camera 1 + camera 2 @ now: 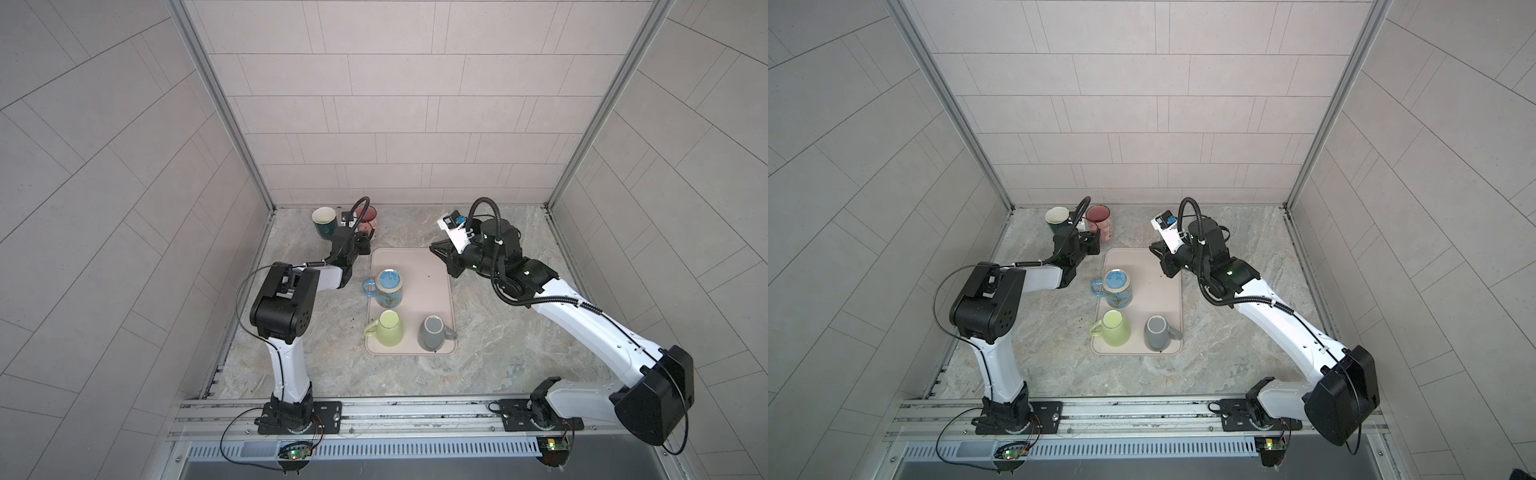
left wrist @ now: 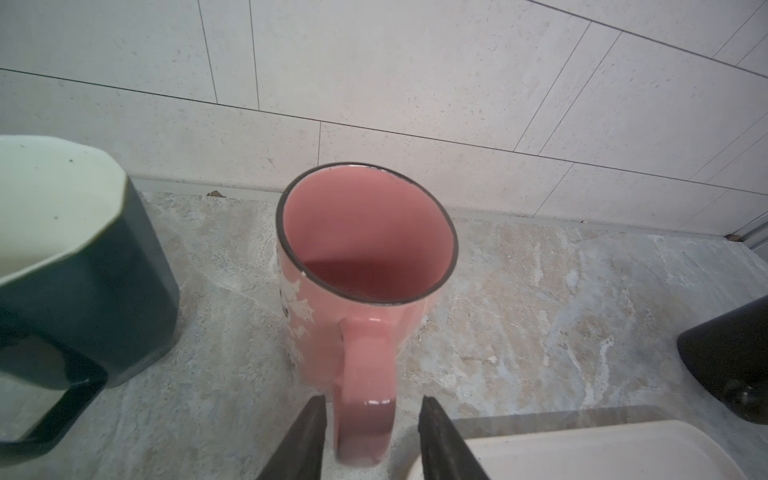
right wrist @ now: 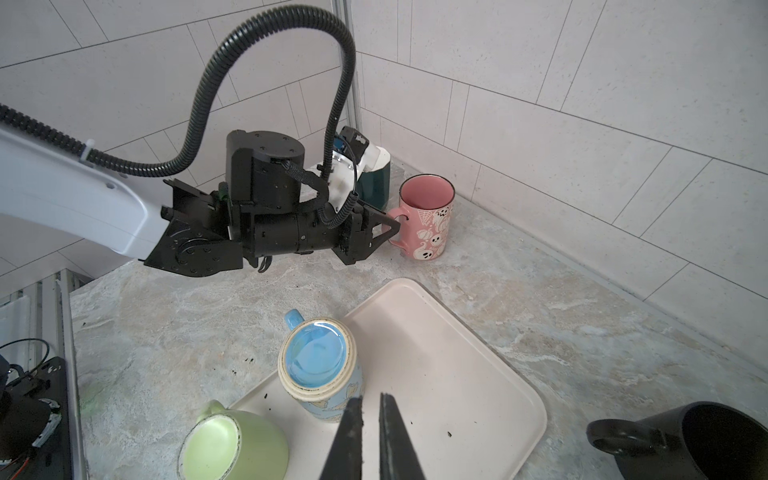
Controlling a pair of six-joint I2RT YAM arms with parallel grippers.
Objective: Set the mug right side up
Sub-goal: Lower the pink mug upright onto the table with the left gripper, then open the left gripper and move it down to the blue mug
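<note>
Both top views showed the tray [image 1: 428, 282] at centre frame on the countertop [image 1: 498, 332].

1. Near end of tray, lower centre: a green mug [image 1: 388, 328] and a grey mug [image 1: 432, 332] stood upside down, side by side. The green mug was on the left and its handle pointed left. The grey mug's handle pointed right.
2. Middle of tray, left side: a blue mug [image 1: 388, 286] stood upside down, base uppermost, with its handle overhanging the tray's left edge.
3. Right gripper [image 3: 371, 399]: positioned above the tray's far right corner in both top views. The fingers were closed to a narrow slit and gripped nothing.
4. Left gripper [image 2: 371, 403]: positioned just beyond the tray's far left corner. The jaws were parted and straddled the pink mug's handle, with a visible gap on each side, so no grip was applied.
5. Pink mug [image 3: 428, 224]: right side up on the countertop, upper centre-left of both top views, near the back wall. Its handle pointed toward the left gripper.
6. A dark teal mug [image 1: 324, 222] stood upright just left of the pink mug, apart from it.
</note>
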